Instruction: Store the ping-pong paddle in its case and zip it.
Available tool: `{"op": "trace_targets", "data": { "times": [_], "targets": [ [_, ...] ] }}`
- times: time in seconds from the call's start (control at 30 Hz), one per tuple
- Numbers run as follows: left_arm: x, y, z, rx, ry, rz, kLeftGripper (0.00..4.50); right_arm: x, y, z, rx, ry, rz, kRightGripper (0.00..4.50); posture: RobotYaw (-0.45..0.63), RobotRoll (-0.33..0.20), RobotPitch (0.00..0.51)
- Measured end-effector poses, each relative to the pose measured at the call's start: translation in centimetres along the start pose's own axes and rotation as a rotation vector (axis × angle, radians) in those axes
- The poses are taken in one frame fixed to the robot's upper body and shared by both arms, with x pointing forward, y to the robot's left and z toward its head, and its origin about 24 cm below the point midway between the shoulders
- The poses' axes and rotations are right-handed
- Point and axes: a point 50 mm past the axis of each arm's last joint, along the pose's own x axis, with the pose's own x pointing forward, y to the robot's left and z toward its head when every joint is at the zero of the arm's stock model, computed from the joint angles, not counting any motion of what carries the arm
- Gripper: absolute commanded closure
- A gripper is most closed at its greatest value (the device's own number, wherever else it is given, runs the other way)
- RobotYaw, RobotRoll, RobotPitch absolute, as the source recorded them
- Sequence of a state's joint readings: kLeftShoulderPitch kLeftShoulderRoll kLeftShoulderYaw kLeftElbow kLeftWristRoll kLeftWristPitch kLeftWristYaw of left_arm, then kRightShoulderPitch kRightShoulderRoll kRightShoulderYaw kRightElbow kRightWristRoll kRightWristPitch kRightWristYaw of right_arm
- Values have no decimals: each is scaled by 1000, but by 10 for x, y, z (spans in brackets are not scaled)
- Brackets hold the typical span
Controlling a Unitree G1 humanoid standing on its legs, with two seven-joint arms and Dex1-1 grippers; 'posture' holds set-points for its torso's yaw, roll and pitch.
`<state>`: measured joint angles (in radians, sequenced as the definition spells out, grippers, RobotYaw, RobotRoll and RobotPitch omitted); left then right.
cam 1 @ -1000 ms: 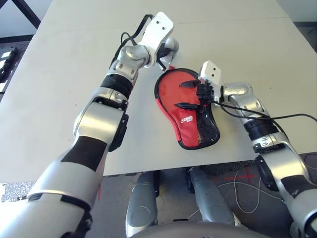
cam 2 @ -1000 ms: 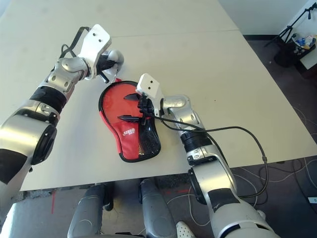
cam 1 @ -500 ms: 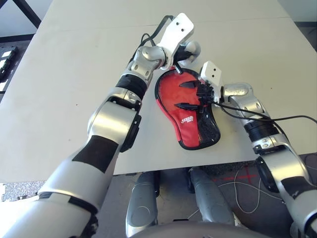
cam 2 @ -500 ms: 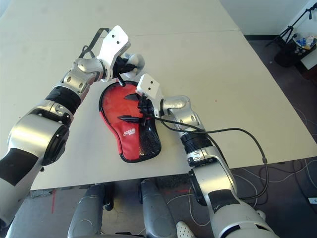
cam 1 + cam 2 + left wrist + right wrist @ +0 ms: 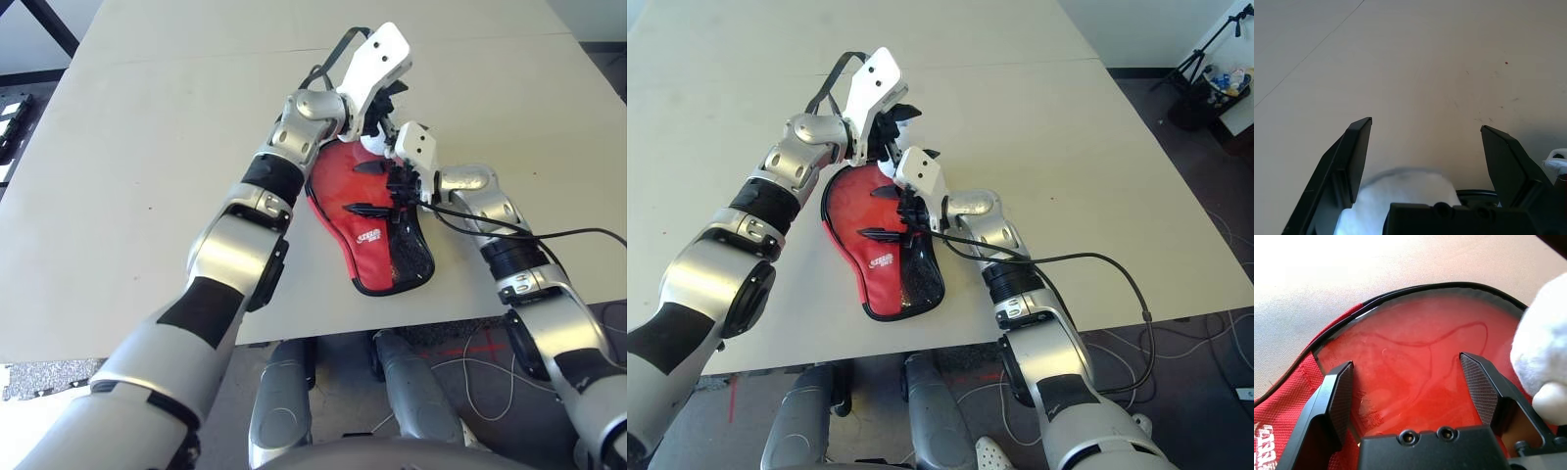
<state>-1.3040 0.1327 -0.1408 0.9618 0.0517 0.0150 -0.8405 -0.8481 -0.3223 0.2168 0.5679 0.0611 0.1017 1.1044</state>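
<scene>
Jaws (image 5: 1426, 169) on left, spread; both wrist views revealing white fluff (image 5: 1542, 347)

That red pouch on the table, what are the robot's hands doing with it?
The pouch lies flat on the table. The right hand hovers over it with fingers spread. The left hand, also open, is at its far end by a fluffy white ball. Neither is gripping it.
</scene>
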Motion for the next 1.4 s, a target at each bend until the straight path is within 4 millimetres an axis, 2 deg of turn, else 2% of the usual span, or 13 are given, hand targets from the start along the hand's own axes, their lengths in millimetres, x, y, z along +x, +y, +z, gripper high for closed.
{"op": "trace_targets", "data": {
  "times": [0.27, 0.5, 0.7, 1.07, 1.4],
  "targets": [
    [-3, 3, 0, -5, 3, 14, 27, 1, 0, 0, 1, -2, 1, 0, -53, 0, 303],
    [-29, 30, 4, 27, 23, 115, 27, 1, 1, 0, 0, -4, 1, 0, -48, 0, 303],
    [-47, 43, 0, 37, 48, 169, 27, 2, 1, 0, 1, -4, 1, 0, -36, 0, 303],
    [-86, 52, -30, 41, 127, 228, 27, 3, 0, 0, 2, -5, 4, 0, -30, 0, 298],
    [-122, 36, -57, 52, 186, 166, 27, 3, 0, 1, -2, -5, 5, 0, -26, 0, 301]
  ]
}}
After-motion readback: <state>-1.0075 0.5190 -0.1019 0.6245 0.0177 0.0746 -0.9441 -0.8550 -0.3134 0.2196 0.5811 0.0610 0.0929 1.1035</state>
